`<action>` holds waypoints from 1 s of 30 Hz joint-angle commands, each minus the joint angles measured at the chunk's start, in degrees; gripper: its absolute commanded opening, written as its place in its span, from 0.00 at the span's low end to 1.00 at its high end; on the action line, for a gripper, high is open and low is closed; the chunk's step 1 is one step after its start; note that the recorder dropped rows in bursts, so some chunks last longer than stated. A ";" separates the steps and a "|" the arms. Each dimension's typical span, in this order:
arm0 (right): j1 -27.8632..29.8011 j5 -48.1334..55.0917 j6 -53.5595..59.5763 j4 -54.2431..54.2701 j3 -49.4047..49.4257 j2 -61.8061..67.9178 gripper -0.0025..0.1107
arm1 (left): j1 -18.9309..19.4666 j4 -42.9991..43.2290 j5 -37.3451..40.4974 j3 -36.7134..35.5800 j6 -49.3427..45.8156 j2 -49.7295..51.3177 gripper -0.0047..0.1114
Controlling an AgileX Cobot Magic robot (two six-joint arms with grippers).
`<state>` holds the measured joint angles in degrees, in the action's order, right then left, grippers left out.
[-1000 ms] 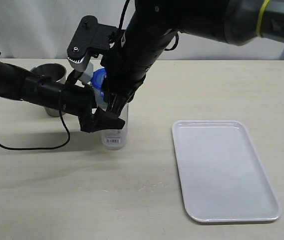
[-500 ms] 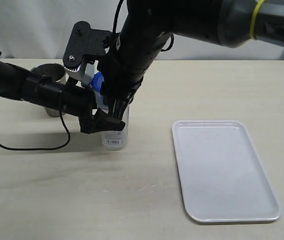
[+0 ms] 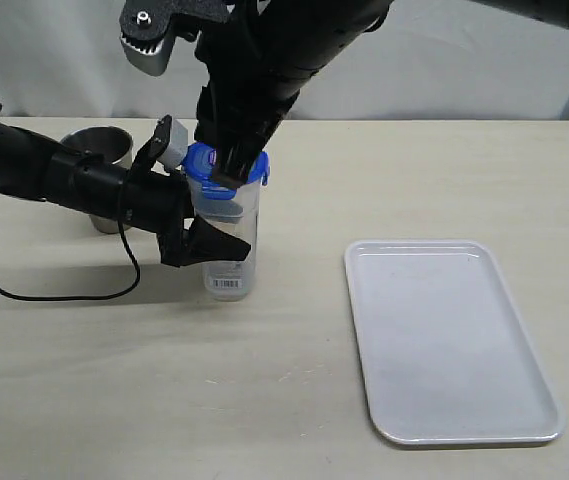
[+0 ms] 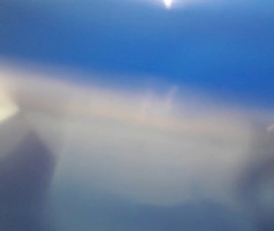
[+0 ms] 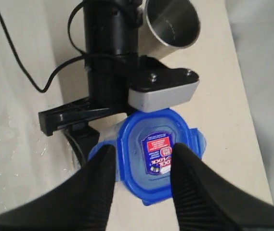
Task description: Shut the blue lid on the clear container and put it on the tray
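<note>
The clear container [image 3: 244, 225] stands upright on the table with the blue lid [image 3: 257, 170] sitting on its mouth. My left gripper [image 3: 199, 200] reaches in from the left and is shut on the container's body, one finger in front and one behind. My right gripper [image 3: 232, 178] hangs open just above the lid. In the right wrist view its two black fingers [image 5: 98, 187] stand over the lid [image 5: 158, 149], whose sticker faces up, with nothing between them. The left wrist view is a blur of blue lid [image 4: 137, 38] and pale plastic. The white tray [image 3: 444, 340] lies to the right.
A steel cup [image 3: 99, 150] stands behind my left arm, close to the container, and shows in the right wrist view too [image 5: 173, 21]. A black cable [image 3: 24, 290] loops on the table at the left. The right arm's bulk hangs over the container.
My right gripper has lifted from low beside the container to just above the lid, uncovering the lid on the mouth. The left gripper and the container have stayed put.
</note>
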<state>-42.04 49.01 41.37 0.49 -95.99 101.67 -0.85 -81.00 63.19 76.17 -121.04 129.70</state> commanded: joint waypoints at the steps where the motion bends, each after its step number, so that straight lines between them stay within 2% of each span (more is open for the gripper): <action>1: 0.05 1.29 -0.04 -0.13 0.09 2.31 0.34 | -0.29 1.08 0.52 -0.08 -1.70 0.10 0.04; 13: 0.05 0.49 -3.67 -7.71 0.09 8.82 0.34 | -0.29 1.08 1.16 -0.08 -1.70 0.10 0.04; 30: -0.06 1.67 -1.62 -6.92 0.85 12.45 0.31 | -0.29 0.98 1.31 -0.08 -1.70 0.10 0.04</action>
<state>-42.08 49.77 39.44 -7.04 -96.09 111.78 -0.85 -81.09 63.08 76.17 -121.04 129.79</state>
